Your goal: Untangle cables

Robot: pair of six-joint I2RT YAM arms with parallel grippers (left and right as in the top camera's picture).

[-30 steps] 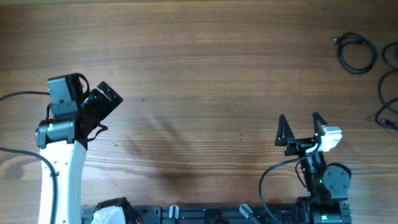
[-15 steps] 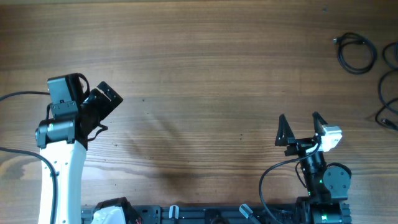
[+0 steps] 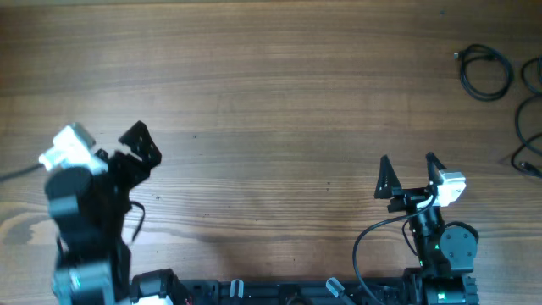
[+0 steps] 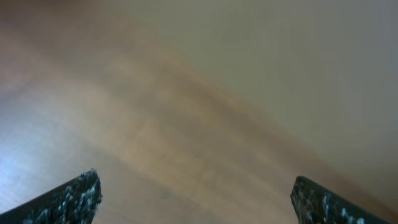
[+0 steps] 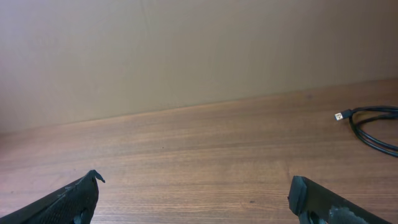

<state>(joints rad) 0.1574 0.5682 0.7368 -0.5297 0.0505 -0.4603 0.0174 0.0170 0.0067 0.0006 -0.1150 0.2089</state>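
One thin black cable [image 3: 485, 72] lies as a separate coil at the table's far right; its metal plug end also shows in the right wrist view [image 5: 339, 116]. More black cable [image 3: 527, 135] loops along the right edge, partly cut off. My left gripper [image 3: 131, 152] is open and empty over bare wood at the left, far from the cables; its view is blurred [image 4: 196, 199]. My right gripper [image 3: 407, 161] is open and empty near the front right, well short of the coil [image 5: 196, 199].
The wooden table [image 3: 279, 93] fills the overhead view. A black rail with the arm bases [image 3: 254, 292] runs along the front edge. A plain beige wall [image 5: 186, 50] stands beyond the table's far edge.
My left arm has risen higher above the table, its wrist turning so the white camera now sits at the left. The right arm and the cables have not moved.
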